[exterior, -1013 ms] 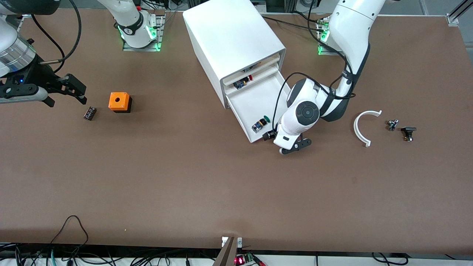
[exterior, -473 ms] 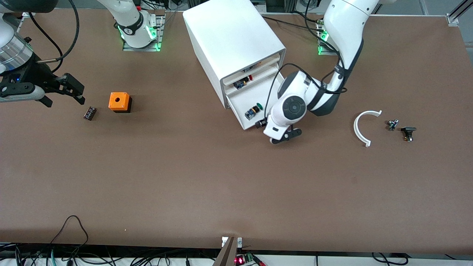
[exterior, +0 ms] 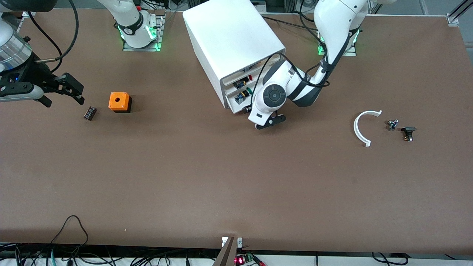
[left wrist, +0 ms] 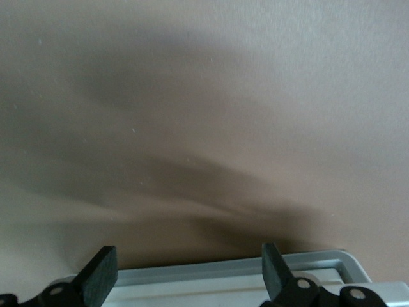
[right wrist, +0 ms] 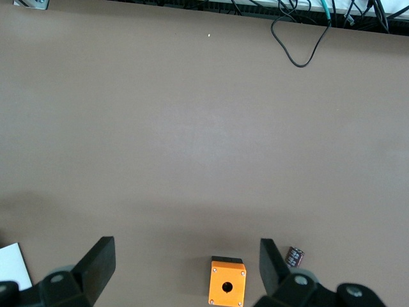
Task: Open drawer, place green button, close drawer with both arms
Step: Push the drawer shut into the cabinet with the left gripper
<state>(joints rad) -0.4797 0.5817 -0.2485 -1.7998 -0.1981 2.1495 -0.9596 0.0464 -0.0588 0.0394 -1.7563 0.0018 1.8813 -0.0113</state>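
**Drawer nearly shut with the button inside**

The right gripper point(exterior: 70, 90) waited with its fingers wide apart and empty, in the air toward the right arm's end of the table, near the orange box point(exterior: 119, 102). The button point(exterior: 242, 96) lay in the drawer point(exterior: 236, 104), which was almost fully in the cabinet point(exterior: 229, 40). The left gripper point(exterior: 248, 109), open and holding nothing, was at the drawer's front edge.
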